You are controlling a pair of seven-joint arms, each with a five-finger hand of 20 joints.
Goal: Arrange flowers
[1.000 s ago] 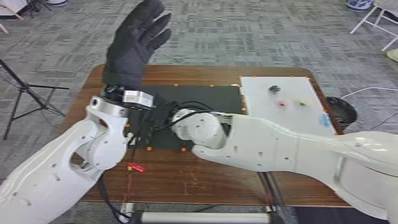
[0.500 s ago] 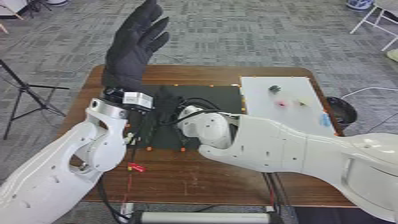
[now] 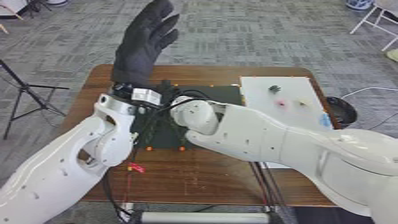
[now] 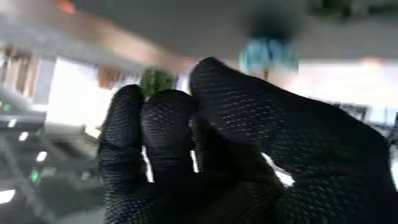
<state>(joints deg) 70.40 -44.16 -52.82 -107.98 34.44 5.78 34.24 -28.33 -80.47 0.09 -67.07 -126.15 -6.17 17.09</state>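
Two small blooms, a pink one (image 3: 281, 103) and a pale yellow one (image 3: 302, 103), lie on the white board (image 3: 258, 85) near a green tuft (image 3: 274, 89); a pale blue piece (image 3: 324, 120) sits at the board's edge; the board lies on the worktop (image 3: 204, 175), to the right of the black mat (image 3: 218, 92); the left hand (image 3: 142, 47) is raised, its fingers straight, slightly spread; the right hand (image 3: 165, 90) is over the mat, partly hidden; whether it is open, closed or gripping something, I cannot tell.
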